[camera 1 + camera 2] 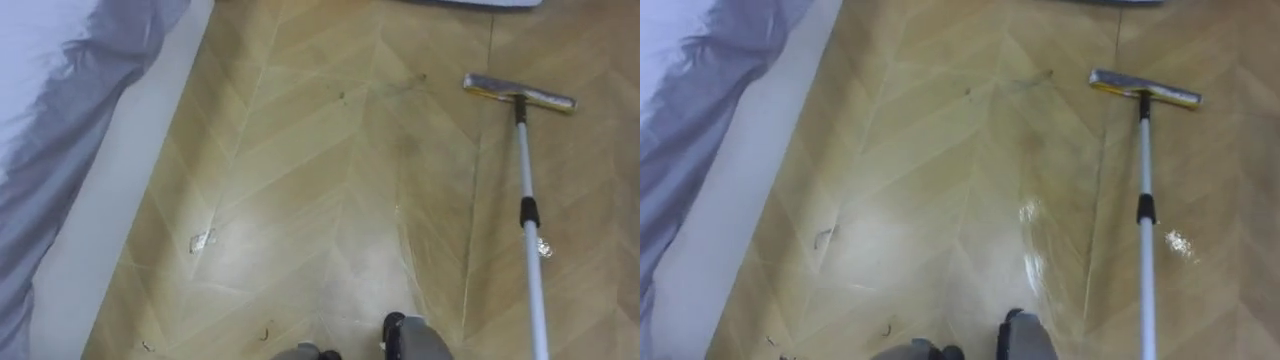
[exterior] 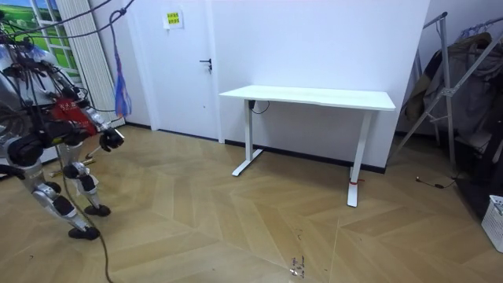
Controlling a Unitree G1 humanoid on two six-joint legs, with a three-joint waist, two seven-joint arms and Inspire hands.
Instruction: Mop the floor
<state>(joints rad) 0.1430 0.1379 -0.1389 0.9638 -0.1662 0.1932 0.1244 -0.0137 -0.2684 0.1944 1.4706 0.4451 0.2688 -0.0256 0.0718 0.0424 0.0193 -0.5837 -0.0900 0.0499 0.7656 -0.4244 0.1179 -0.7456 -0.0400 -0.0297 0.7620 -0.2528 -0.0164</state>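
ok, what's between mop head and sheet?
Left eye view: from mop head to sheet, bare floor with two dark specks and a faint smear, then a white edge.

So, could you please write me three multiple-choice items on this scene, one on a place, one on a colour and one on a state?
1. Where is the mop head in the eye views?
A. flat on the floor, upper right
B. leaning on a wall
C. on a chair

2. What colour is the table in the room view?
A. black
B. white
C. red

3. In what state is the door left of that table?
A. wide open
B. half open
C. shut

Answers:
1 A: the head lies on the wood floor at upper right, and its pole runs down from it.
2 B: its top and legs are white.
3 C: it sits flush in its frame.
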